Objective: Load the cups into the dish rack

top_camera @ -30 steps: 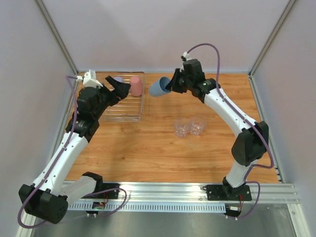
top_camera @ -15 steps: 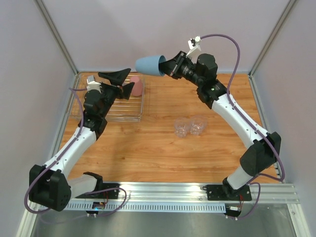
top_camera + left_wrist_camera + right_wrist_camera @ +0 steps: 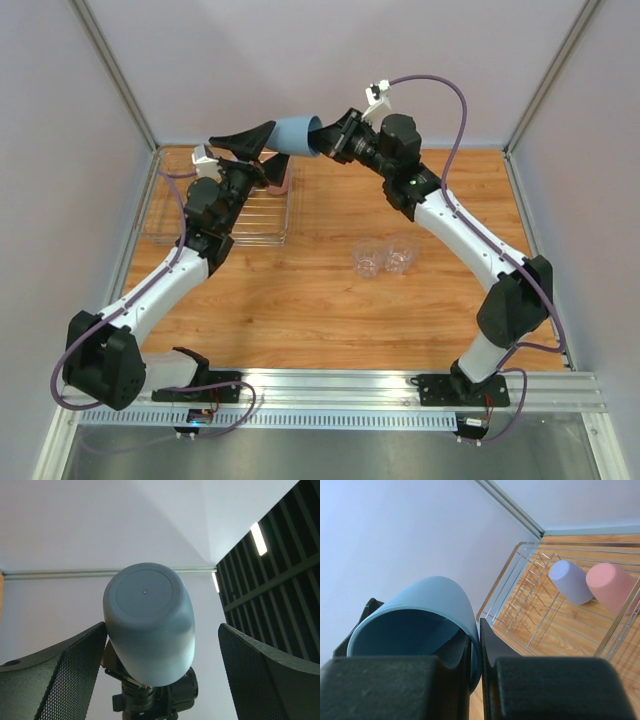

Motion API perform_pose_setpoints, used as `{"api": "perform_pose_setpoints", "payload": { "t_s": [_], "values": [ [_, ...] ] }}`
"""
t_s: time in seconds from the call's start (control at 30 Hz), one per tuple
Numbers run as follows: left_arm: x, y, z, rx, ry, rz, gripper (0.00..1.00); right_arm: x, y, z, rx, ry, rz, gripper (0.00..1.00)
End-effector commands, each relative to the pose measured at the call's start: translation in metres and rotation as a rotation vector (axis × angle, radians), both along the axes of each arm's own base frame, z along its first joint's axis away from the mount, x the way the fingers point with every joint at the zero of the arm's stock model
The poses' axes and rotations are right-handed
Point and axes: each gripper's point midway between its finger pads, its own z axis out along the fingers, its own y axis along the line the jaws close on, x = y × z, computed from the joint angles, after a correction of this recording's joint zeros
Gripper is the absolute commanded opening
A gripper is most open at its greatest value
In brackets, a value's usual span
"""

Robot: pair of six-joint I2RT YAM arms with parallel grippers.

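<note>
Top external view: in the upper middle of the frame, the right hand (image 3: 324,144) is clamped on the rim of an opaque blue plastic cup (image 3: 295,135) and holds it on its side in the air, closed base toward the frame's left. The left hand (image 3: 257,158) meets it there with its black fingers spread wide, and the cup's base sits in the gap between them. Below them, at the upper left of the wooden surface (image 3: 300,300), lies the shallow metal dish rack (image 3: 215,238) with its thin wire ribs. An opaque pink plastic cup (image 3: 281,180) shows at the rack's right end, partly behind the left hand. Two clear faceted tumblers (image 3: 368,261) (image 3: 400,255) stand just beside each other on the surface right of centre, well apart from the rack.

The right wrist view shows one finger inside the blue cup's mouth and one outside, pinching its wall. At the right of that frame, an opaque lavender plastic cup (image 3: 570,581) sits just beside the pink one inside the rack. The left wrist view shows the blue cup's round base between two mesh-faced fingers (image 3: 55,680); whether either touches it cannot be told.
</note>
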Motion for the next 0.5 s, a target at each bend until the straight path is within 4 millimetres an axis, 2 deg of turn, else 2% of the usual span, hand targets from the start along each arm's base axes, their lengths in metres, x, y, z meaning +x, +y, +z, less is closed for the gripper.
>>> {"api": "perform_pose_setpoints", "payload": {
  "t_s": [0.0, 0.17, 0.3, 0.4, 0.47],
  "values": [
    [-0.006, 0.012, 0.052, -0.072, -0.096, 0.070, 1.00, -0.001, 0.010, 0.014, -0.010, -0.079, -0.029, 0.00],
    [0.011, 0.025, 0.054, -0.094, -0.062, 0.174, 1.00, -0.007, 0.018, 0.011, -0.027, -0.100, -0.025, 0.01],
    [0.021, 0.017, 0.053, -0.069, -0.054, 0.164, 0.99, -0.006, 0.023, 0.006, -0.022, -0.081, -0.005, 0.00],
    [0.027, 0.019, 0.049, -0.086, -0.062, 0.186, 0.88, -0.007, 0.025, 0.004, -0.027, -0.074, 0.006, 0.00],
    [0.030, 0.020, 0.047, -0.082, -0.061, 0.199, 0.76, -0.006, 0.022, 0.000, -0.030, -0.063, -0.013, 0.01]
  ]
}}
